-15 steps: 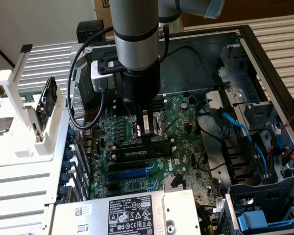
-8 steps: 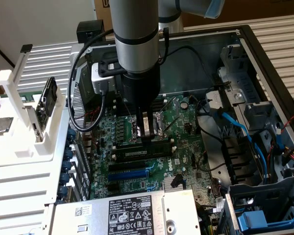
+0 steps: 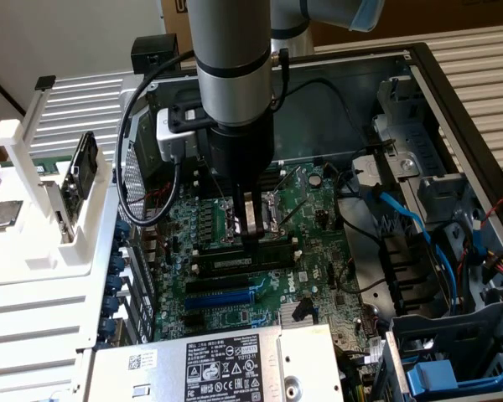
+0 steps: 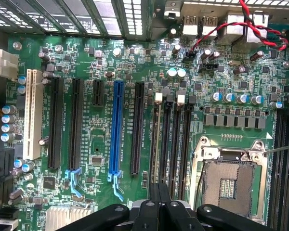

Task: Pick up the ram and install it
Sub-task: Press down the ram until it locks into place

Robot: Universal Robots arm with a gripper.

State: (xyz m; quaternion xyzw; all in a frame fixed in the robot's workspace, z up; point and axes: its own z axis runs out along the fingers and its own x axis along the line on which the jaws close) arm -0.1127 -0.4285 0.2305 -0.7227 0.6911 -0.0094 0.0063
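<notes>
The ram (image 3: 235, 262), a long dark green stick with a small white label, stands on edge in one of the black memory slots of the motherboard (image 3: 318, 251). My gripper (image 3: 252, 236) is shut and points straight down. Its fingertips meet the ram's top edge near the middle of the stick's length. In the wrist view the black fingers (image 4: 154, 204) are pressed together over the memory slot nearest the blue expansion slot (image 4: 117, 130). A thin pale strip in that slot is the ram (image 4: 155, 144) seen edge-on. Whether the tips pinch the ram or only rest on it is not visible.
The open computer case has a bare processor socket (image 4: 229, 175) beside the memory slots (image 4: 176, 139). A power supply (image 3: 218, 364) sits at the near edge. Blue cables (image 3: 402, 213) and drive bays (image 3: 453, 268) fill the exterior view's right. A white rack (image 3: 33, 218) with a dark board (image 3: 84, 165) stands on the exterior view's left.
</notes>
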